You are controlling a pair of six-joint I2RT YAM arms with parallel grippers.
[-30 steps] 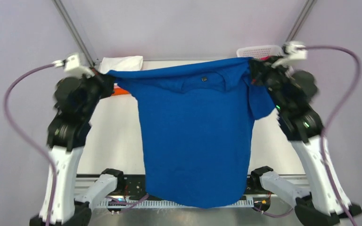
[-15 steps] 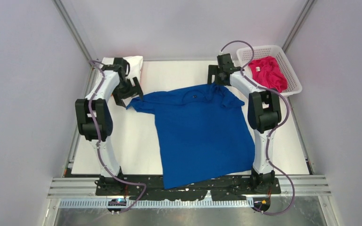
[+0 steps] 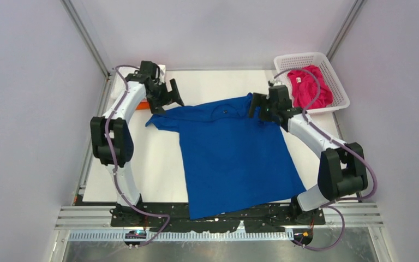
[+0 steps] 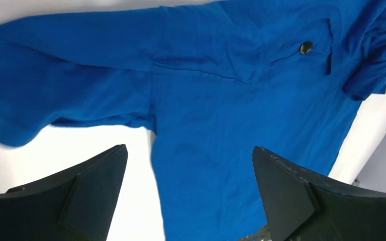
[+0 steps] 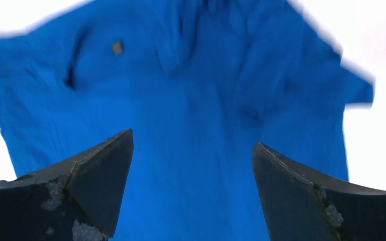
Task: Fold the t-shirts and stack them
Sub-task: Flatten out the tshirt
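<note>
Blue t-shirt (image 3: 234, 158) lies spread flat at centre frame — laid out for folding, I judge. Left gripper (image 3: 172, 97) and right gripper (image 3: 255, 106) hover by its shoulders — both wide open, empty.

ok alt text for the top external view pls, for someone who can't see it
A royal blue t-shirt lies spread flat on a white table, collar at the far end. The left tool and right tool are open near its shoulders; a magenta t-shirt sits in a white basket at far right.

Left end effector (image 4: 189, 147) and right end effector (image 5: 193, 138) released the blue t-shirt (image 3: 234, 158).
</note>
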